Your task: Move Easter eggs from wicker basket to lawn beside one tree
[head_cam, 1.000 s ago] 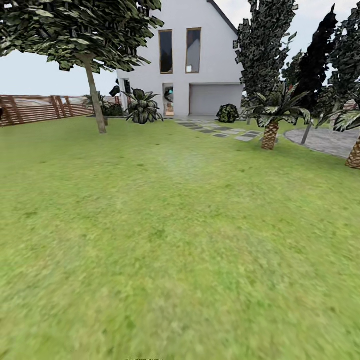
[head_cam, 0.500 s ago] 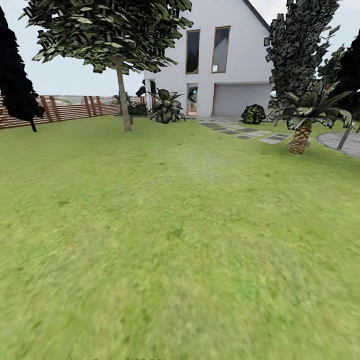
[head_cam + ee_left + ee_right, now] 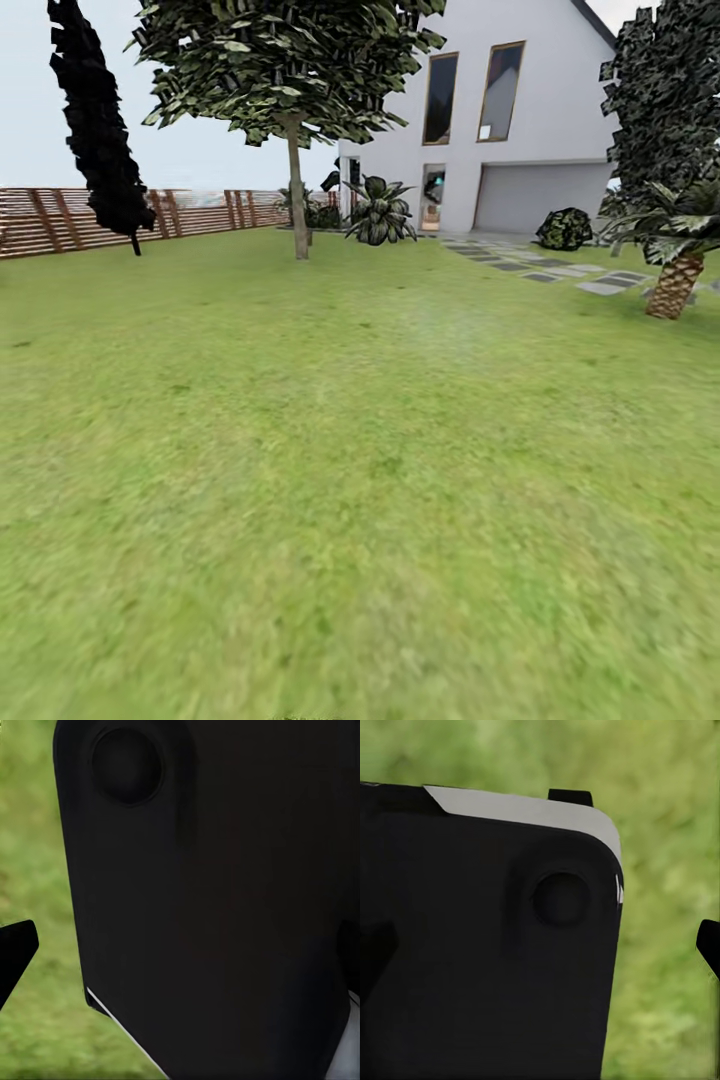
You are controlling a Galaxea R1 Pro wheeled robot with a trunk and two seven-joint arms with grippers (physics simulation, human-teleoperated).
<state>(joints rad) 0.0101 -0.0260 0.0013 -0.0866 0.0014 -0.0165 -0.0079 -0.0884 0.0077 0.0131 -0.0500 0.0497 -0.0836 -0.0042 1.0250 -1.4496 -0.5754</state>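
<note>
Where the head view looks out, the lawn [image 3: 330,480] runs to a white house [image 3: 520,120], with a leafy tree [image 3: 296,190] on a slim trunk, a dark cypress [image 3: 100,130] before a wooden fence [image 3: 60,218], stepping stones [image 3: 560,270] and a short palm [image 3: 676,280].

From the left wrist, a black robot body panel [image 3: 217,900] blocks most of the grass [image 3: 37,870]; one dark fingertip [image 3: 15,952] shows, so the left hand's opening cannot be told.

From the right wrist, another black panel with a pale edge [image 3: 487,945] covers the grass [image 3: 667,870]; the right hand's state cannot be told either.

We see the lawn [image 3: 330,480] across the lower frame; the tree [image 3: 297,190] upper centre-left, fence [image 3: 60,218] far left, house [image 3: 500,130] upper right, palm [image 3: 675,280] right edge.
</note>
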